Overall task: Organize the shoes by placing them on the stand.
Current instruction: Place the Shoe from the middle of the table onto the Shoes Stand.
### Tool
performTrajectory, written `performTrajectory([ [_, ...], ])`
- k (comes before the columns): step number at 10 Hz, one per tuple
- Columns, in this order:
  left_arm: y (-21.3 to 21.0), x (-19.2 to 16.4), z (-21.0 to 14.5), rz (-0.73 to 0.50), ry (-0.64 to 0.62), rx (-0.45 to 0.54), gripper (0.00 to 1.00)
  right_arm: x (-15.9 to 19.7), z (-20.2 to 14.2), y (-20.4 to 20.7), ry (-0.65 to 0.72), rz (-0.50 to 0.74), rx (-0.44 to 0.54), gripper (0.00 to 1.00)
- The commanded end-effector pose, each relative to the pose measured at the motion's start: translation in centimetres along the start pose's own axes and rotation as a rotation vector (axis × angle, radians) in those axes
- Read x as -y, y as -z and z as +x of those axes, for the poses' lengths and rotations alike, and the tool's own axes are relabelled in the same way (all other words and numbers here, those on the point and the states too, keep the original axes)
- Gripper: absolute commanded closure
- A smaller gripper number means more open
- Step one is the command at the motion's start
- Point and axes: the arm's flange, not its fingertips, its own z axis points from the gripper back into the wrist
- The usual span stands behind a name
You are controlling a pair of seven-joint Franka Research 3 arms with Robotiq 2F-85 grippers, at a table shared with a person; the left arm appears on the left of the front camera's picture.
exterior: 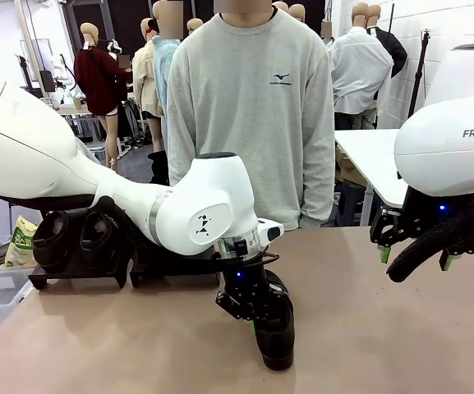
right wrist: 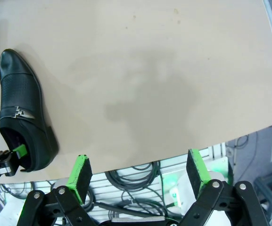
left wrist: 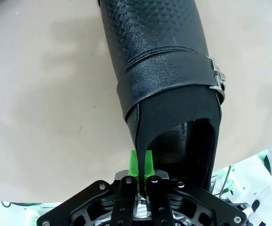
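Left gripper [left wrist: 142, 165] pinches the heel-side collar of a black textured leather loafer with metal buckle strap [left wrist: 166, 70], resting on the beige table [exterior: 121, 345]. Right gripper [right wrist: 138, 172] hangs wide apart, holding nothing. Two black shoes [exterior: 72, 234] sit on the dark stand [exterior: 85, 267].

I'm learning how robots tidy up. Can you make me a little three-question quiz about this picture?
1. True or false: the left gripper has its jaws shut on the rim of a black shoe.
2. How do the right gripper's jaws stand? A) open, holding nothing B) shut on a shoe C) shut on the stand
3. Fill in: the shoes already on the stand number ____.

Key: 1 true; 2 A; 3 two
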Motion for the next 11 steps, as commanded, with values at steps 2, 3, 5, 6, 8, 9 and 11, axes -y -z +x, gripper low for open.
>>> performTrajectory([
  [2,-3.7,-0.2,0.2,-0.03,0.08,0.024,1.0,0.1,0.0,0.0,-0.008,0.007,-0.008,0.0],
  [3,-6.8,-0.9,0.5,-0.021,0.107,0.104,1.0,0.1,0.0,0.0,-0.008,0.007,-0.008,0.0],
  [5,-12.3,-3.0,2.2,0.057,0.104,0.274,1.0,0.1,0.0,0.0,-0.008,0.007,-0.008,0.0],
  [6,-13.5,-4.5,3.5,0.105,0.083,0.322,1.0,0.1,0.0,0.0,-0.008,0.007,-0.008,0.0],
  [8,-14.3,-8.8,6.6,0.133,0.031,0.322,1.0,0.1,0.0,0.0,-0.008,0.007,-0.008,0.0],
  [9,-14.7,-11.0,8.2,0.141,0.009,0.357,1.0,0.1,0.0,0.0,-0.008,0.007,-0.008,0.0],
  [11,-15.3,-14.9,10.3,0.157,-0.046,0.451,1.0,0.1,0.0,0.0,-0.008,0.007,-0.008,0.0],
])
